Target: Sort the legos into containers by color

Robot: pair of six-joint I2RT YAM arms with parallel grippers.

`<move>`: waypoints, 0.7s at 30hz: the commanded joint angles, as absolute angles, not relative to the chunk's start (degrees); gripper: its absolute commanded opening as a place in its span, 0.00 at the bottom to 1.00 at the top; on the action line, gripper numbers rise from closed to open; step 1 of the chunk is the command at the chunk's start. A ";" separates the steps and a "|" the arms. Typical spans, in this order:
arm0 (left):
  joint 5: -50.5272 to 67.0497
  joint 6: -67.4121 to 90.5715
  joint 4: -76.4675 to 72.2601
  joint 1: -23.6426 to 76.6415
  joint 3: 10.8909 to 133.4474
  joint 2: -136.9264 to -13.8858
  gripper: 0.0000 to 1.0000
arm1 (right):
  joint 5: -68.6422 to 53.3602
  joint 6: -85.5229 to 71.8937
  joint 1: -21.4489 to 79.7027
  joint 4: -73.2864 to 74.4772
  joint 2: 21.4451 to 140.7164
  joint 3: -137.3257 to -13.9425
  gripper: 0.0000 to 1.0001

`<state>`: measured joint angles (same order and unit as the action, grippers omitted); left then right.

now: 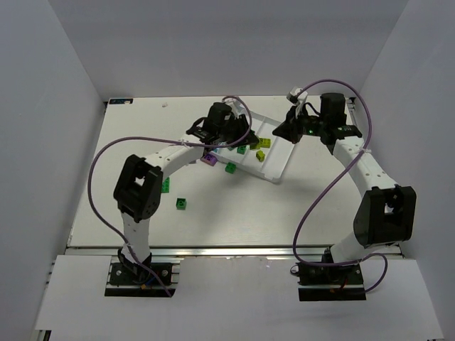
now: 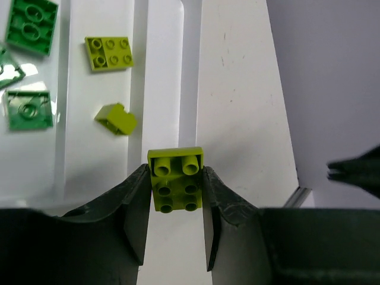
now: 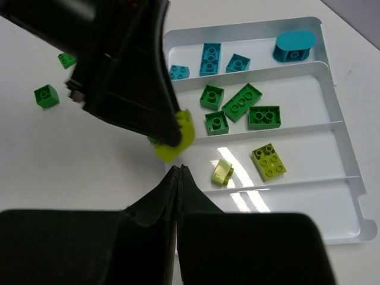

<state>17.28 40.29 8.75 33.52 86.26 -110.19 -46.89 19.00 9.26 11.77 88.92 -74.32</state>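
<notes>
Found the left end effector [image 2: 176,173] closed to the width of one yellow-green lego [image 2: 175,159], gripped by its two long sides and carried clear above the tray [image 3: 309,148]. Found the right end effector [image 3: 178,173] fully closed on nothing, parked beside the tray's right side.

Read the held lego's long axis as running along the fingers, roughly parallel to the tray's dividers. Located the yellow-green compartment [image 2: 77,148] ahead and to the left of the held lego in the left wrist view, across one divider in that view. Could not establish the compartment directly underneath. Judged a short shift toward that side necessary before release. Judged the left arm the nearer one, as carrier of the lego.

Counted in the right wrist view, with the tray's left end partly hidden by the left arm:
- four cyan legos [image 3: 209,57] in the outermost compartment;
- four green legos [image 3: 242,102] in the second compartment;
- two yellow-green legos [image 3: 268,161] in the third compartment, excluding the held one;
- none in the fourth compartment [image 3: 285,208].

Counted on the counter [image 1: 249,213] in the top view:
- three loose green legos [image 1: 183,204], one just beside the tray's edge;
- one purple lego [image 1: 208,160], near the left arm.
</notes>
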 commanded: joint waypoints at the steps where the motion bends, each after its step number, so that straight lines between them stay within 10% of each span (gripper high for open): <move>1: 17.40 35.51 9.67 34.36 92.80 -114.68 0.01 | -48.60 17.84 8.26 10.19 85.96 -73.21 0.00; 11: 8.88 34.80 16.34 36.30 102.13 -124.45 0.35 | -48.87 19.42 7.73 11.25 85.52 -72.07 0.06; 21: 8.88 35.51 16.52 37.09 102.13 -123.49 0.71 | -55.45 30.04 8.00 20.38 88.68 -75.67 0.56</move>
